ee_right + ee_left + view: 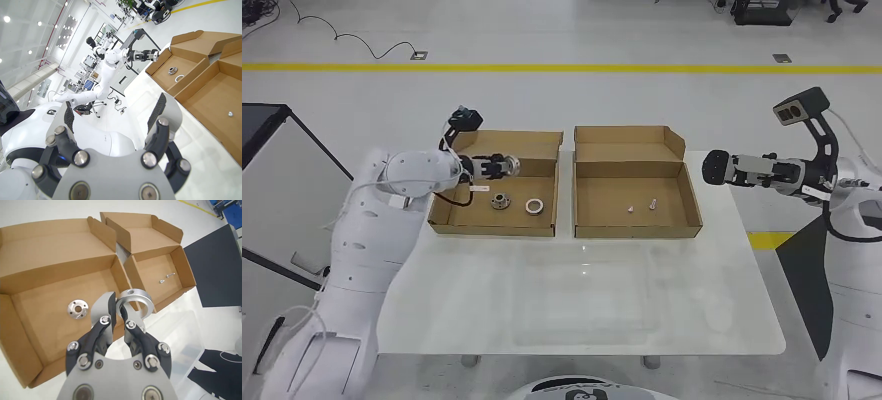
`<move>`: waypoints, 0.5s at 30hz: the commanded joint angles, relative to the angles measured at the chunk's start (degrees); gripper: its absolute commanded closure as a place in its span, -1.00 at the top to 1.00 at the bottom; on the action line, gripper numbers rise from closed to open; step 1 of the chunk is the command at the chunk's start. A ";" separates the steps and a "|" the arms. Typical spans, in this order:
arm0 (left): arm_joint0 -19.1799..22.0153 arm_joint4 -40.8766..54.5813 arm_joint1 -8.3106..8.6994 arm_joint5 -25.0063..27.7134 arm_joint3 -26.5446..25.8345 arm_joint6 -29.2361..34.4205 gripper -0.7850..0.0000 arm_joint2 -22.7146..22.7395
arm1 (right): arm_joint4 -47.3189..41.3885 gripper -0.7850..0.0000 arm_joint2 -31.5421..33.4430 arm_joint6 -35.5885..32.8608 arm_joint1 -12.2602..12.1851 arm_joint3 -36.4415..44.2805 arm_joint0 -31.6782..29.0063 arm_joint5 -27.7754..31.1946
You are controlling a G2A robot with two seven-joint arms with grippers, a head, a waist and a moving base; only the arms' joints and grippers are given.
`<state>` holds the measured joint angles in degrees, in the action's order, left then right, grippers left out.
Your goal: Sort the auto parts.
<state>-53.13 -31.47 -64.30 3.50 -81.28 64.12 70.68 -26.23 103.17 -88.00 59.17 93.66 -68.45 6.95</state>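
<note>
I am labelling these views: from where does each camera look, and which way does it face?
Top view: above the arms, facing down at the table; left gripper and right gripper show.
Left wrist view: on the left wrist, facing over the left box toward the right box; own gripper holds a metal ring.
Right wrist view: on the right wrist, facing across both boxes toward the left gripper; own gripper open.
All share the flange.

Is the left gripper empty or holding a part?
Holding. The left gripper pinches the wall of a silver ring, one finger inside it, one outside, above the left cardboard box.
</note>
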 commanded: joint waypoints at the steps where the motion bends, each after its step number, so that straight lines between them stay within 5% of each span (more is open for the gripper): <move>1: 0.28 -1.25 0.15 0.17 0.66 0.26 -1.00 -0.07 | 0.00 1.00 0.00 0.00 0.00 0.00 0.00 0.00; 15: 3.59 -8.60 0.78 2.65 6.10 4.74 -1.00 -2.84 | 0.00 1.00 0.00 0.00 0.00 0.00 0.00 0.00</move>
<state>-49.69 -39.29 -63.58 5.80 -75.50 68.57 68.07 -26.23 103.17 -88.00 59.17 93.66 -68.45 6.95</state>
